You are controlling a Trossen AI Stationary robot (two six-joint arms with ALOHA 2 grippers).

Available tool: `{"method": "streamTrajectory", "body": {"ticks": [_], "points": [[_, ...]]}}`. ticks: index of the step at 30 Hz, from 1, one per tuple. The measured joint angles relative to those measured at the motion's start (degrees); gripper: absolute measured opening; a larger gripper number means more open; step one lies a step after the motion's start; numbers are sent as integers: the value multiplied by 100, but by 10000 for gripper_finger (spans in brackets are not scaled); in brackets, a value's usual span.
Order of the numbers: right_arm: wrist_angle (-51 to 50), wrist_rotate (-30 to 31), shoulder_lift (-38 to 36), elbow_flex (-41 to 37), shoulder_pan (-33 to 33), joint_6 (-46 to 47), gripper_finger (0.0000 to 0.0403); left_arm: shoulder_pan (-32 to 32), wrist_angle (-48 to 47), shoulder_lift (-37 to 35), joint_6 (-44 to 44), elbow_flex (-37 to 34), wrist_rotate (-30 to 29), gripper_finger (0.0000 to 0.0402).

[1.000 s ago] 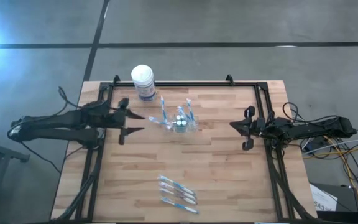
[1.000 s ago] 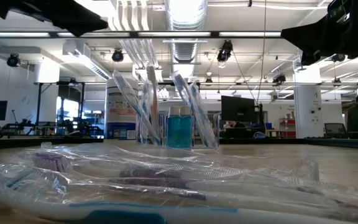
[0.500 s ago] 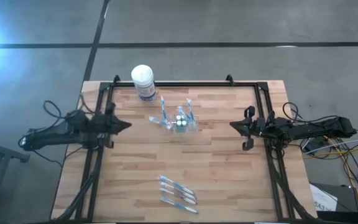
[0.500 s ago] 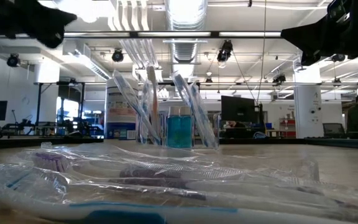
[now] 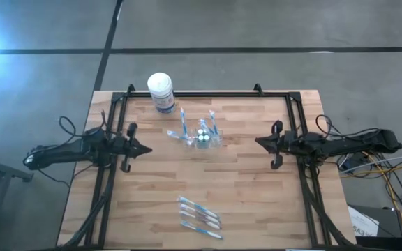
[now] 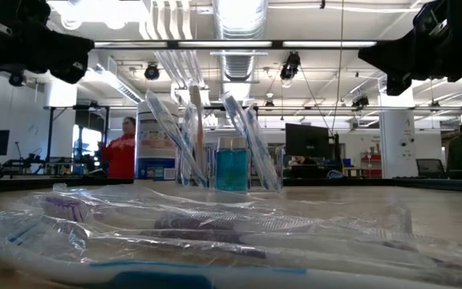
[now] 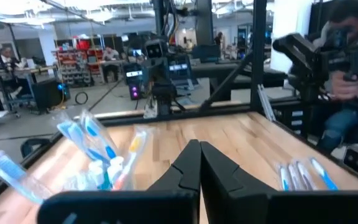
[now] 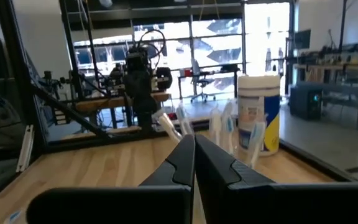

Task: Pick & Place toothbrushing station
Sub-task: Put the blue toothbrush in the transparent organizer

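Loose blue-and-white wrapped toothbrushes lie unmoved at the near edge of the wooden table. Left end effector has closed empty since a second ago and withdrawn to the left edge. Right end effector stays closed, empty. Small clear plastic cup holds toothbrushes, mid-table, farther back.

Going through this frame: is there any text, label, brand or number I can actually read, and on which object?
None can be read.
White-lidded tub: blue label with print, too blurred to read.
Toothbrushes in the clear cup: no legible marking.
Wrapped toothbrushes lying on the table: packaging print too small to read.
Screens and signs in the room behind: unreadable.
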Motion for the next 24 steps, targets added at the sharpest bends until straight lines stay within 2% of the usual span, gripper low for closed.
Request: {"method": "streamTrajectory", "body": {"ticks": [9,12,15,19,24], "points": [[532,247,122,46,2,425,8,0,233,0,48,-419,102,4],[-37,735,163,435,0,895,8,1,219,2,-27,-471,111,6],[-1151,738,441,1155,62,1136,8,1,236,0,-30,-464,114,10],[-2124,968,1357,2263,462,1280,8,2,233,0,-2,-463,114,14],[-3107,1858,3128,3629,1250,1299,8,2,233,0,0,-463,114,16]]}}
